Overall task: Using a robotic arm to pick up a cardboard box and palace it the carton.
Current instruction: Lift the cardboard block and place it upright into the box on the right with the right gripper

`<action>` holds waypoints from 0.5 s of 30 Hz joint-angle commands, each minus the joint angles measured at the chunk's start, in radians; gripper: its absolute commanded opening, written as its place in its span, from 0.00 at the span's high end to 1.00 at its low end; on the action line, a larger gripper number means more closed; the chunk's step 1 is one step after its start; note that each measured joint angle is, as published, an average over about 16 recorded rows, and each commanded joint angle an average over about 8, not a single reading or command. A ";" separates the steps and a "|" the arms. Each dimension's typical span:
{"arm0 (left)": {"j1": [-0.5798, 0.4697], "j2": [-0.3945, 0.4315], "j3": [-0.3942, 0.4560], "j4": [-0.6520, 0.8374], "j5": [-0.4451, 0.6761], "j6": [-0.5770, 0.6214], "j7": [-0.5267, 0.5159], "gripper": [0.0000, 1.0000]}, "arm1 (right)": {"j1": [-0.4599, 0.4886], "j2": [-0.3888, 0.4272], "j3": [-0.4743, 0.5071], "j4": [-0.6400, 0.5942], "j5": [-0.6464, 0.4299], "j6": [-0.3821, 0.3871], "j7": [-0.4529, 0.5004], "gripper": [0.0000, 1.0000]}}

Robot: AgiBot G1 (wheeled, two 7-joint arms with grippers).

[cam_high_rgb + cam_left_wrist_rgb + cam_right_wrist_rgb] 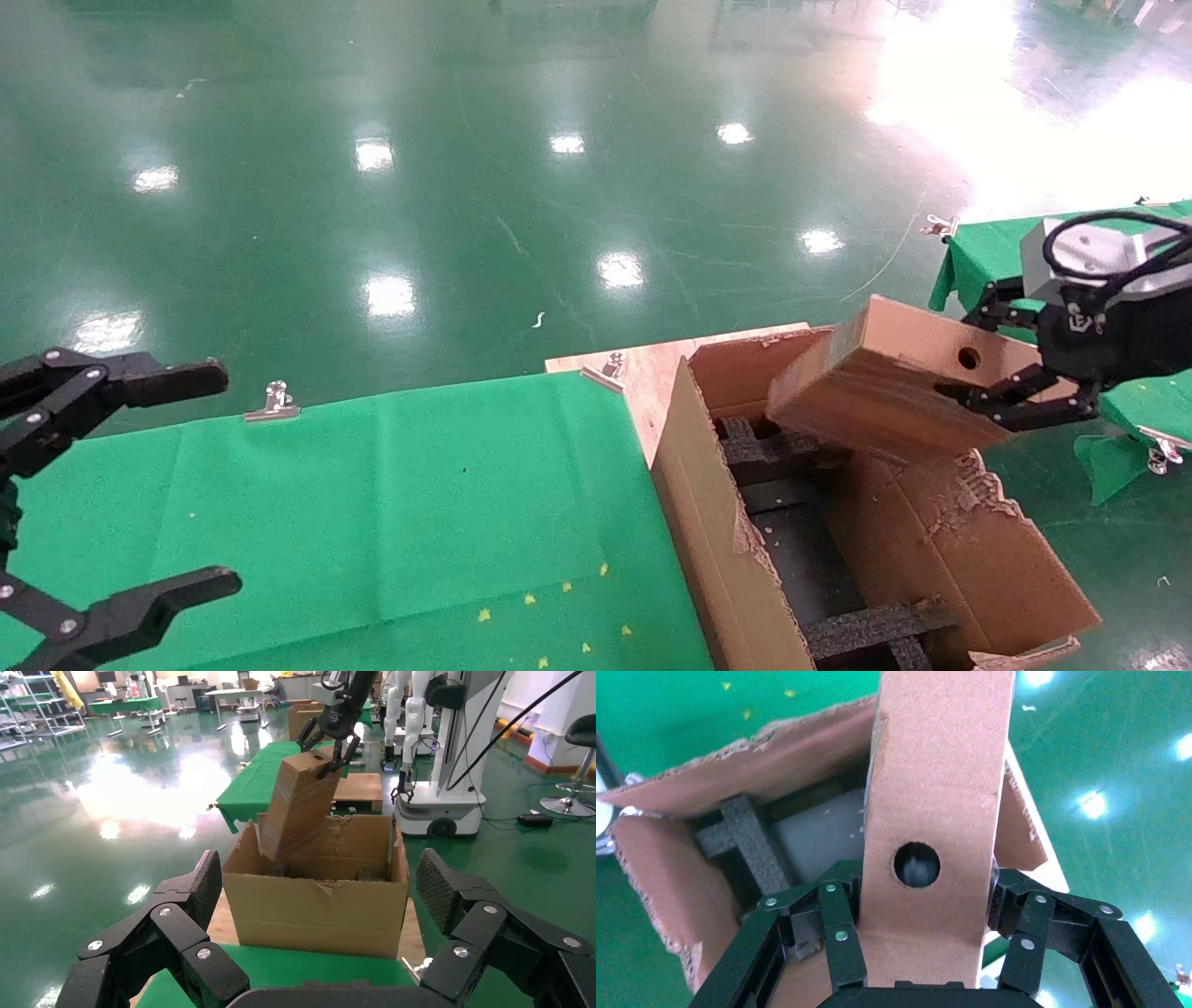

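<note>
One cardboard box (885, 387), smooth brown board with a round hole in its narrow end, is clamped across its flat faces by the right gripper (1010, 359). Its long axis slants, lower end dipping into the carton (978, 550): corrugated, ragged-edged, black foam dividers (871, 629) inside. The left gripper (177, 480) hangs open above the green cloth (391, 503). Two metal clips (273, 403) pin the cloth's far edge.

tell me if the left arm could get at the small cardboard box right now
Probably not. The cardboard box is clamped in the right gripper above the carton, while the open left gripper sits in front of the carton's near wall.
</note>
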 commanded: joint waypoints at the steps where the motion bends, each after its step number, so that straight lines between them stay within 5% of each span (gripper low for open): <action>1: 0.000 0.000 0.000 0.000 0.000 0.000 0.000 0.00 | -0.003 0.010 -0.009 -0.011 0.018 0.003 0.001 1.00; 9: 0.000 0.000 0.000 0.000 0.000 0.000 0.000 0.00 | -0.017 0.008 -0.005 -0.014 0.031 0.013 0.032 1.00; 15: 0.000 0.000 0.000 0.000 0.000 0.000 0.000 0.00 | -0.063 0.014 -0.013 -0.051 0.080 0.045 0.209 1.00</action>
